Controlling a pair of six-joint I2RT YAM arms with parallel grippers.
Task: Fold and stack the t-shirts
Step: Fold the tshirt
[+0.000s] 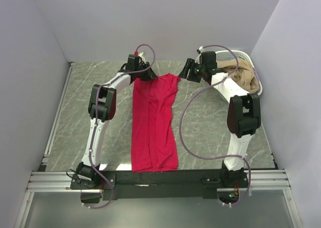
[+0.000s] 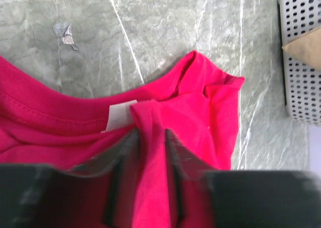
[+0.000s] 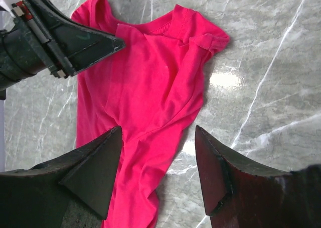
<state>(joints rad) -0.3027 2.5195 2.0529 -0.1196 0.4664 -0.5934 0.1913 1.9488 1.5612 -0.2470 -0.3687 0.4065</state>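
Observation:
A crimson-red t-shirt (image 1: 153, 122) lies on the marble table as a long narrow strip, collar at the far end. My left gripper (image 1: 145, 76) is down at the collar's left side. In the left wrist view its jaws (image 2: 150, 132) pinch a raised ridge of red cloth (image 2: 200, 102) beside the white neck label (image 2: 118, 117). My right gripper (image 1: 186, 72) hovers open over the shirt's right shoulder. In the right wrist view its fingertips (image 3: 158, 130) straddle the shirt (image 3: 150, 72) without touching it, and the left gripper (image 3: 75, 37) shows at the upper left.
A white lattice basket (image 1: 241, 54) stands at the far right corner with tan cloth (image 1: 243, 77) in it; its wall (image 2: 301, 62) also shows at the right edge of the left wrist view. A small scrap of tape (image 2: 64, 33) sticks to the table beyond the collar.

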